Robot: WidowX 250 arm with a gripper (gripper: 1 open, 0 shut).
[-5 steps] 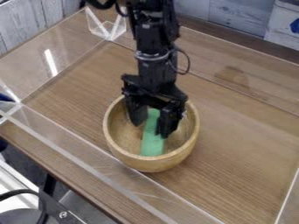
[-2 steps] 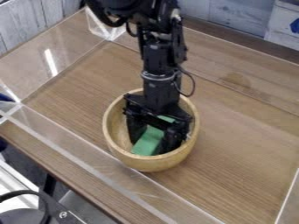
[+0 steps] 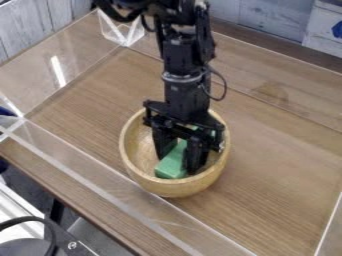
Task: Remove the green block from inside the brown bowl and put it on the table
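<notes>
The brown bowl (image 3: 130, 155) sits on the table (image 3: 87, 95), near its front edge. The green block (image 3: 173, 164) lies tilted inside the bowl, its lower end on the bowl's floor and its upper end partly hidden behind the gripper. My gripper (image 3: 182, 152) points steeply down into the bowl. Its black fingers (image 3: 162, 140) stand on either side of the block and have drawn in against it. The block still rests in the bowl.
Clear acrylic walls (image 3: 47, 60) edge the tabletop on the left and along the front (image 3: 160, 215). Bare wood-grain surface lies left of the bowl and to its right (image 3: 287, 150). A black cable hangs beside the arm (image 3: 214, 85).
The fingers stood wide apart over the block and have narrowed onto its sides. The hand has settled slightly toward the bowl's right side, and the block has stayed inside the bowl.
</notes>
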